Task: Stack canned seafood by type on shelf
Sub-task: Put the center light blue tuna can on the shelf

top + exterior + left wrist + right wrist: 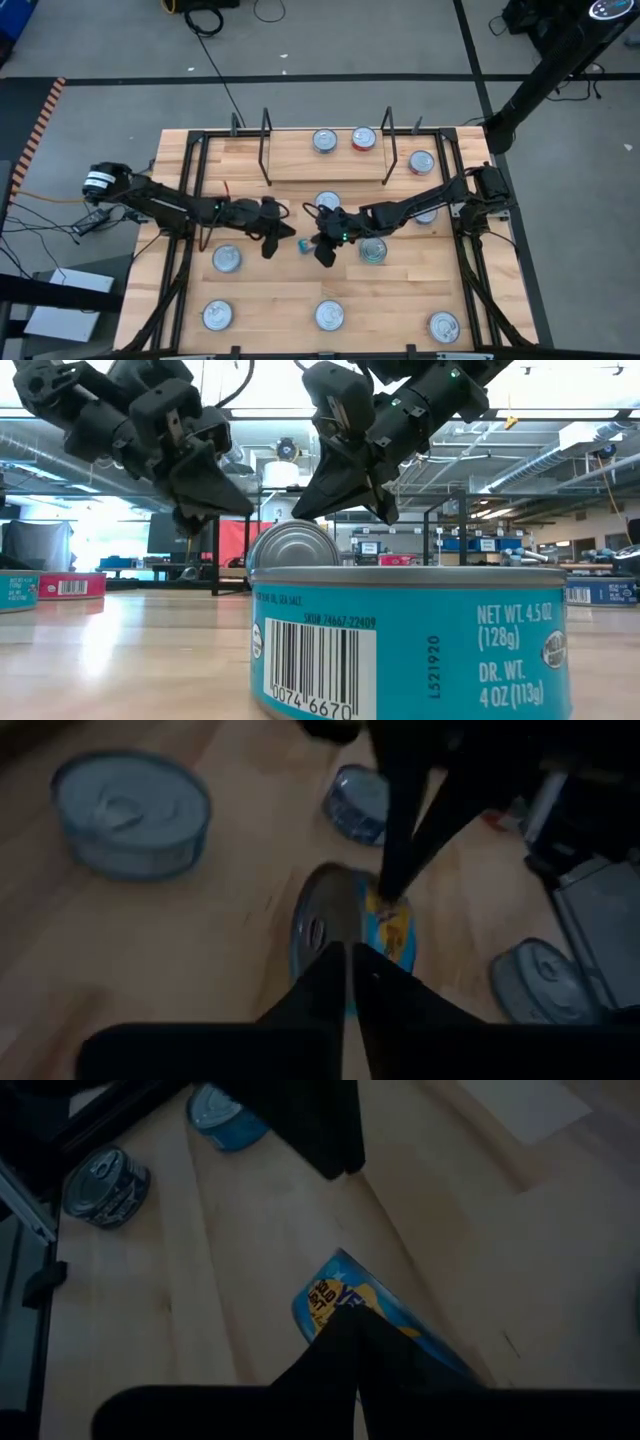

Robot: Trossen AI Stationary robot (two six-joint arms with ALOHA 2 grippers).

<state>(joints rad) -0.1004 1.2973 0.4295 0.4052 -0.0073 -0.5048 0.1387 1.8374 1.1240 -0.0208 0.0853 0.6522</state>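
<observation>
A blue-and-yellow-labelled tin (302, 245) stands on its edge on the tabletop between my two grippers; it also shows in the low view (293, 545). My left gripper (286, 239) (349, 958) is shut, just left of the tin (335, 920). My right gripper (318, 246) (352, 1325) is shut, just right of the tin (335, 1302). The shelf (300, 166), a light-wood board with black wire uprights, stands toward the far edge. A silver-lidded tin (325, 140) and a red tin (363, 138) lie flat on it. My left gripper has its shut fingertips (335, 970) right in front of the tin's silver lid (318, 925); whether they touch it cannot be told. My right gripper meets the upper part of the tin's labelled side wall (385, 915) with its shut fingertips (392, 885). It slants down from the right. The tin stands on its rim on the wood.
Several more tins (373, 249) lie flat on the tabletop: near the right gripper, behind the grippers (327, 203), at left (227, 258), by the right upright (421, 160), and along the near edge (217, 315) (329, 315) (443, 325). Black frame rails (190, 180) run along both sides.
</observation>
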